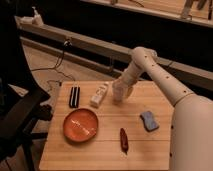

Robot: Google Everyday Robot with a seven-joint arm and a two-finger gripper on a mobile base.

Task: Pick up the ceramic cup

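Note:
The ceramic cup (118,93), small, pale and handleless, is near the far edge of the wooden table (107,152), just right of the white carton (99,94). My gripper (124,86) comes down from the white arm on the right and sits at the cup's upper right side, right against it. The gripper partly covers the cup's rim. I cannot tell whether the cup rests on the table or is slightly raised.
A round orange plate (80,125) lies front left. A black striped object (74,96) lies left of the carton. A blue sponge (148,120) and a dark red object (123,139) lie front right. A black chair (20,115) stands off the table's left edge.

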